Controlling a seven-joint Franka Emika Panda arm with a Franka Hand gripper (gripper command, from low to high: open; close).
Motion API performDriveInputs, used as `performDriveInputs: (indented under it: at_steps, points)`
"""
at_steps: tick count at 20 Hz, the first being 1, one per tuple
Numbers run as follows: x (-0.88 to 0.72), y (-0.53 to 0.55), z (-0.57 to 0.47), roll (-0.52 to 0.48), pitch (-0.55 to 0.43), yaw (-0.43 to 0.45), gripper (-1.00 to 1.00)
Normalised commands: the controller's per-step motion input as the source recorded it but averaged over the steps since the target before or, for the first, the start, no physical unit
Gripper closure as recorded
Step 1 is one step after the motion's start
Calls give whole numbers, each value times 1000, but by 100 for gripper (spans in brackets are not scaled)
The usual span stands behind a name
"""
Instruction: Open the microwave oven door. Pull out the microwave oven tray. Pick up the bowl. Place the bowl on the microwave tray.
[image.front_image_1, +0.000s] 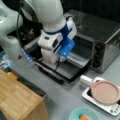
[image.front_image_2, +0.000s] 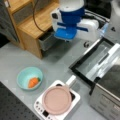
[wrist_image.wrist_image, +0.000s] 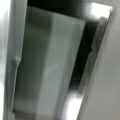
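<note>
Microwave oven (image.front_image_1: 105, 37): door (image.front_image_1: 65, 71) is folded down flat, directly beneath the gripper (image.front_image_1: 58, 65).
Tray (image.front_image_2: 106, 62): seen drawn out over the door.
Bowl (image.front_image_2: 28, 78): carrot inside; well apart from the fingers.
Fingers: spread cannot be told; hidden in the wrist view.

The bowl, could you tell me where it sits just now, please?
The bowl sits on the grey table at a front view's left, an orange item inside, beside the pink pan and apart from the open microwave oven door.
</note>
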Motion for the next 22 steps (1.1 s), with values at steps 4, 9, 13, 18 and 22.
performDriveInputs:
  at_steps: [4, 9, 13, 18, 22]
  points:
    - [392, -368, 131, -144, 233, 85, -100]
    - [386, -400, 191, -134, 243, 34, -100]
    - [500, -421, 115, -100, 236, 59, -100]
    - [518, -462, 137, -73, 229, 112, -100]
    - [484, -546, 165, -68, 242, 163, -100]
